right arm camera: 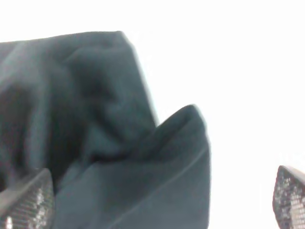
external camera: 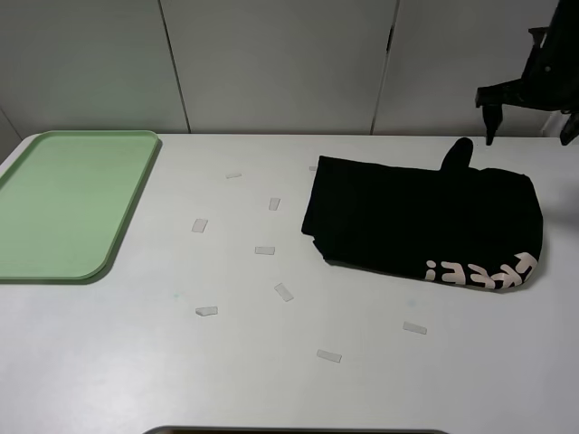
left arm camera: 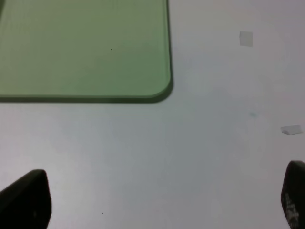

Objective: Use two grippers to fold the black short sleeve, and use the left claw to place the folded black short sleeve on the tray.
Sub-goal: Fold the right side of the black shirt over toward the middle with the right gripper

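Nearest to you, the white table [external camera: 109,362] carries a scatter of small pale tape scraps [external camera: 284,291] across its middle and near part.

You won't find the left gripper [left arm camera: 159,202] in the high view. Its own camera shows it over bare tabletop just off a rounded corner of the tray [left arm camera: 86,52]. Its two dark fingertips [left arm camera: 26,200] sit at opposite edges of that view, so the jaws are spread wide. There is only table surface between them and they grip nothing.

Further back on your right lies the black short sleeve [external camera: 425,217], folded into a rough rectangle flat on the table. Its pink letters run along the near right edge and one flap of cloth pokes up at the far edge. The tray [external camera: 68,203] rests on the far left of the table, well apart from the shirt, with nothing on it.

Farthest back, your right gripper [external camera: 529,117] hangs raised beyond the shirt's far right corner. Its jaws are spread wide and hold nothing. Its blurred wrist view shows rumpled dark cloth [right arm camera: 124,162] below, with the fingertips [right arm camera: 290,198] far apart at the frame's edges.
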Controlling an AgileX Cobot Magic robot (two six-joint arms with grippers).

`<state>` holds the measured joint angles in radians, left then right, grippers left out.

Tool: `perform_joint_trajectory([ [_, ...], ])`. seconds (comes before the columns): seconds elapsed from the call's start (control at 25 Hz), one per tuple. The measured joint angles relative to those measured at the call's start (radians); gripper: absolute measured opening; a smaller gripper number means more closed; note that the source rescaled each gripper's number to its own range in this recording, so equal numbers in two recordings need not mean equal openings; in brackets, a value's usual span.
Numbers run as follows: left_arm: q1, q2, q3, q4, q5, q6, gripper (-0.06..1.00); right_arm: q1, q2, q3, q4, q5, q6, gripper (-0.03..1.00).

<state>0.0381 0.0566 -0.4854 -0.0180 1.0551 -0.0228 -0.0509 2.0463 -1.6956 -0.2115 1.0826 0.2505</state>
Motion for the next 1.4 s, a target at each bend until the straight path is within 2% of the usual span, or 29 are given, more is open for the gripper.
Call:
perform_joint_trajectory([
  [0.28, 0.000, 0.000, 0.000, 0.000, 0.000, 0.000, 0.96, -0.122, 0.080, 0.000, 0.063, -0.061, -0.073, 1.00],
  [0.64, 0.000, 0.000, 0.000, 0.000, 0.000, 0.000, 0.96, -0.147, 0.174, 0.000, 0.067, -0.078, -0.116, 1.00],
  [1.12, 0.000, 0.000, 0.000, 0.000, 0.000, 0.000, 0.96, -0.144, 0.123, 0.000, 0.135, 0.114, -0.121, 1.00],
  [1.4, 0.000, 0.000, 0.000, 0.000, 0.000, 0.000, 0.96, -0.066, 0.071, 0.027, 0.140, 0.127, -0.121, 1.00],
])
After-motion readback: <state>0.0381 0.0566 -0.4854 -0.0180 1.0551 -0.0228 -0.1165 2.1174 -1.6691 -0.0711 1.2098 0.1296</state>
